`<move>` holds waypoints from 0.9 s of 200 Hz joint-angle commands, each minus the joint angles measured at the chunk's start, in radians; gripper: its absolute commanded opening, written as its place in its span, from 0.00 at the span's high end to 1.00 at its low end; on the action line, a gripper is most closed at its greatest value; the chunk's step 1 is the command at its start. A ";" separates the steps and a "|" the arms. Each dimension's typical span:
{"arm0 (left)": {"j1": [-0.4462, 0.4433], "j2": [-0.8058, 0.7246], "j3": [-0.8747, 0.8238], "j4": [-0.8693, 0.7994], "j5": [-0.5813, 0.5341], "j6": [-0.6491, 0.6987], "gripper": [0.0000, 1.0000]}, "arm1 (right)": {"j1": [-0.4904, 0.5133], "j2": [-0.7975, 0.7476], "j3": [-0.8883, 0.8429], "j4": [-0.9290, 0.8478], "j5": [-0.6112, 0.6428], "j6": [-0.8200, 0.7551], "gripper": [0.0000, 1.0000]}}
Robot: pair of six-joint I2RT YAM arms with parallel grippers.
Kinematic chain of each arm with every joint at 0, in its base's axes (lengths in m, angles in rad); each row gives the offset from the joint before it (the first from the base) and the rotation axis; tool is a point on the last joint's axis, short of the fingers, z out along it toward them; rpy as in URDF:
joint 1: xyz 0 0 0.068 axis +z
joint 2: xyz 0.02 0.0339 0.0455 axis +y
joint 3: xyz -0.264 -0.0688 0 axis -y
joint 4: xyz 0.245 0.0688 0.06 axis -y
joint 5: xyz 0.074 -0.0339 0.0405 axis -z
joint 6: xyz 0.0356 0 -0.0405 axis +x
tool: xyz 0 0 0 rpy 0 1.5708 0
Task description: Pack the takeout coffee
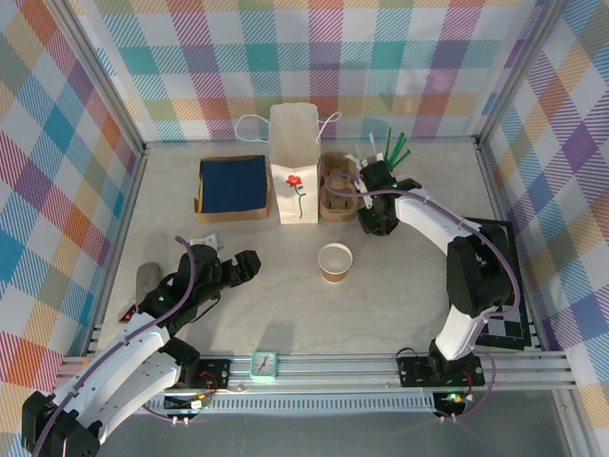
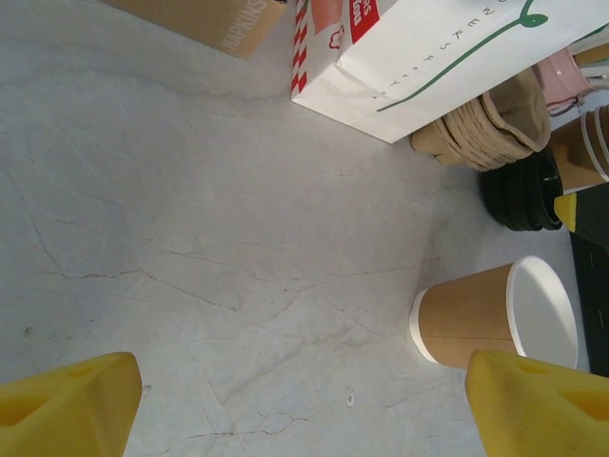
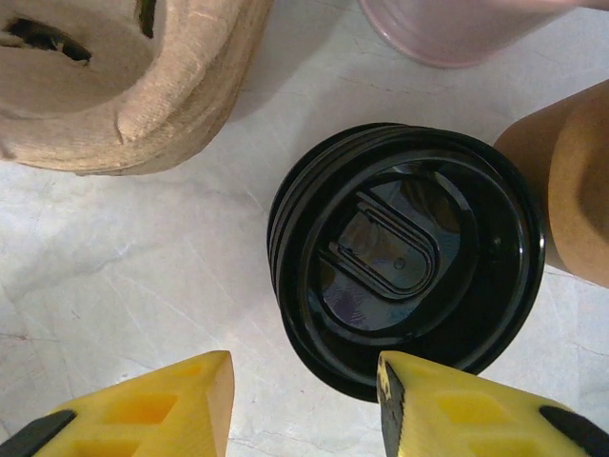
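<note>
left claw (image 1: 235, 266): lower left of top view, wide open, nothing in it, above bare table (image 1: 285, 314). right claw (image 3: 304, 411): upper right of centre in top view, about half open, fingers apart at the near edge of the black lid stack (image 3: 404, 252); contact can't tell. 1 unlidded kraft cup (image 1: 334, 262) upright mid-frame, well apart from both claws. white bag (image 1: 294, 164) back centre, cup carrier (image 1: 338, 186) just right of it. takeout coffee position: can't tell.

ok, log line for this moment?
left gripper: open, clear of unlidded cup | right gripper: open over black lid stack | paper bag: upright
</note>
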 commanded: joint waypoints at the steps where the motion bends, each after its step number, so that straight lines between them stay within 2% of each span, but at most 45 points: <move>1: -0.013 -0.009 0.015 -0.004 -0.009 0.014 0.12 | -0.005 0.032 0.033 0.021 0.017 -0.057 0.58; 40: -0.013 -0.014 0.015 -0.009 -0.013 0.015 0.12 | -0.005 0.060 0.039 0.027 0.045 -0.085 0.61; 180: -0.013 -0.014 0.015 -0.011 -0.022 0.019 0.12 | -0.005 0.108 0.060 0.012 0.016 -0.094 0.67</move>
